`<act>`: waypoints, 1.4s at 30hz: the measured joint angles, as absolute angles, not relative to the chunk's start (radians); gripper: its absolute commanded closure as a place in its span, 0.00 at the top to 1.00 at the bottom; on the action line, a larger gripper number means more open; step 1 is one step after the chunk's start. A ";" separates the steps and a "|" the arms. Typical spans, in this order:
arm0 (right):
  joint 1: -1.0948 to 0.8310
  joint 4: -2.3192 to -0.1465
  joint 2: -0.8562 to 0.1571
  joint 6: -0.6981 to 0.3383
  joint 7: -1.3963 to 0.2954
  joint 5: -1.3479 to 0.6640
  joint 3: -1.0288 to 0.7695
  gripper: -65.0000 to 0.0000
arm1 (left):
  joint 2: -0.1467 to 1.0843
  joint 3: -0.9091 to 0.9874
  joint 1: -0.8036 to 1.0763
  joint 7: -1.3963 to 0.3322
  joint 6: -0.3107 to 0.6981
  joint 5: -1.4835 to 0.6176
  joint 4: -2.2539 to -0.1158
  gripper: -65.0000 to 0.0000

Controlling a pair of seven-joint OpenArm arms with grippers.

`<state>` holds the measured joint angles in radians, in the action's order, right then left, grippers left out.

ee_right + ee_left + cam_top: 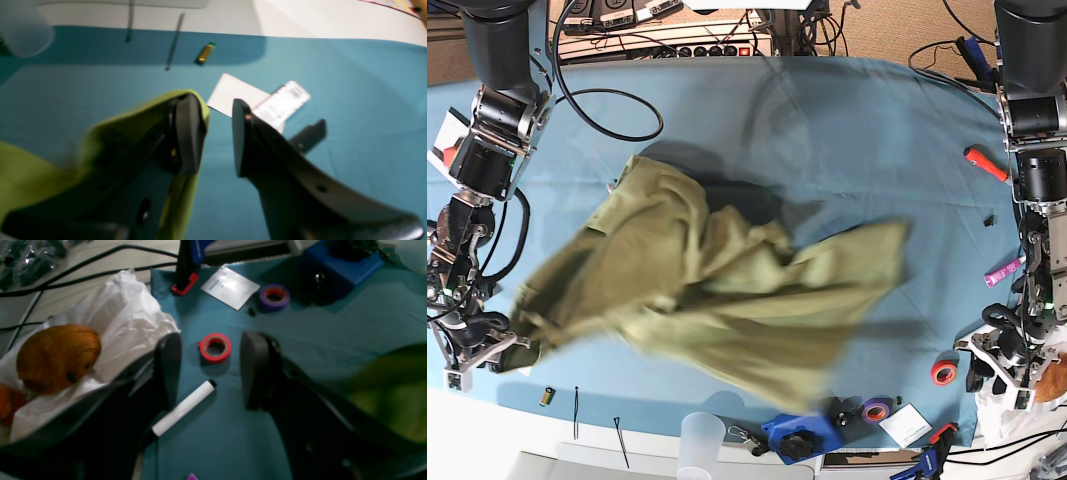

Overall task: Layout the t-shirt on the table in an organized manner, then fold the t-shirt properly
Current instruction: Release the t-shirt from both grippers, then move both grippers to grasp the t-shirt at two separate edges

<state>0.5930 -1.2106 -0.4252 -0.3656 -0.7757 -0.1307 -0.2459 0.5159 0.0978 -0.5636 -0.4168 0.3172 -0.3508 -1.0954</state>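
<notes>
1. Right end effector (487,352), at the left edge of the base view: the jaws stand spread. In the right wrist view a fold of the t-shirt (717,290) drapes over the outside of one finger (188,133), and nothing lies in the gap between the fingers. The cloth looks hung on the finger, not pinched.

2. T-shirt: it occupies the middle of the surface (847,120), blurred and crumpled, with one corner stretched toward the right end effector and the opposite edge reaching toward the left arm's side. It is bunched with overlapping folds, so the layout stage is judged incomplete and folding not yet started.

3. Clutter along the near edge of the surface: a clear cup (699,440), a blue block (797,432) and a purple tape roll (875,409). They lie close to the shirt's lower hem. Spreading the garment toward that edge risks draping over them.

4. Left end effector (210,370), at the right edge of the base view: the jaws are spread and empty. The left wrist view shows a red tape roll (215,347) and a white marker (183,408) on the surface between and below the fingers, neither touched. The shirt appears only as a green blur at that view's right edge, well apart from the fingers.

5. Judged next need: a fresh hold on two shirt corners, to pull the fabric flat.
</notes>
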 measured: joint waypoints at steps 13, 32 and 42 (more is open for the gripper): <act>0.632 -1.211 -0.426 -0.339 -0.910 -0.135 -0.247 0.27 | 0.516 0.099 -0.576 -0.416 0.315 -0.351 -1.095 0.45; 0.626 -1.211 -0.426 -0.310 -1.043 -0.156 -0.247 0.27 | 0.516 0.099 -0.576 -0.626 0.315 -0.351 -1.102 0.42; 0.576 -1.504 -0.425 -0.368 -1.168 -0.324 -0.337 0.27 | 0.535 0.191 -0.523 -1.069 0.393 -0.640 -1.364 0.32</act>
<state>0.5762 -1.5040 -0.4252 -0.3683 -1.1679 -0.3241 -0.3374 0.5354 0.1913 -0.5232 -1.0695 0.3935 -0.6403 -1.3640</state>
